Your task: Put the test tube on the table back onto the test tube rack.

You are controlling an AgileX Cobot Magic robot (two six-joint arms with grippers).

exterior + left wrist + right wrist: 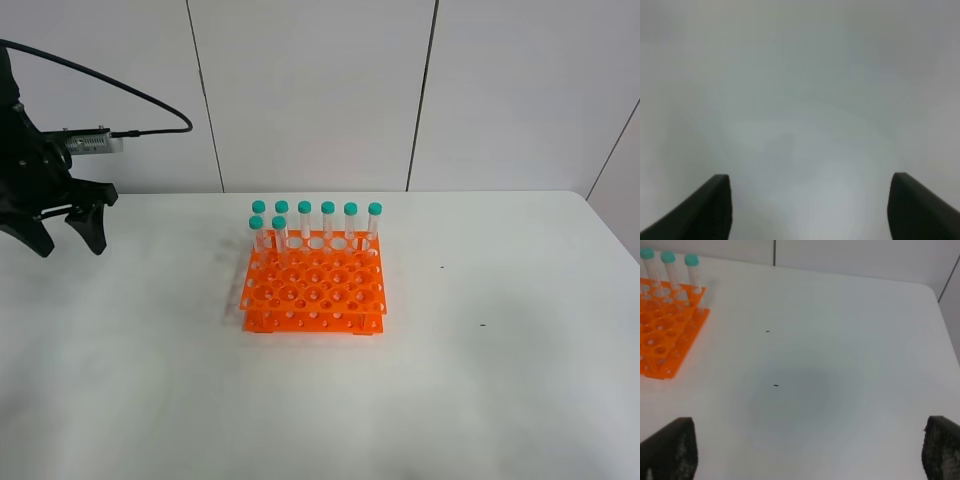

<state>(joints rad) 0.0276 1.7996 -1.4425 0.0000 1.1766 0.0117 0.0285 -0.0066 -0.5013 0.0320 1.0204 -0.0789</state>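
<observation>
The orange test tube rack [315,290] stands mid-table on the white table [500,390]. Several teal-capped clear test tubes [316,222] stand upright in its two far rows. No test tube lies on the table in any view. My left gripper [70,246] is open and empty, raised over the table's far left, well left of the rack. The left wrist view shows its gripper [810,176] open over bare white surface. My right gripper [810,440] is open and empty, outside the high view. Its wrist view shows the rack's corner [665,340] with three tubes [667,265].
Two small dark specks [442,267] [482,324] lie on the table right of the rack; they also show in the right wrist view [776,385]. A white panelled wall [320,90] runs behind the table's far edge. The table's rounded far right corner [932,290] is visible.
</observation>
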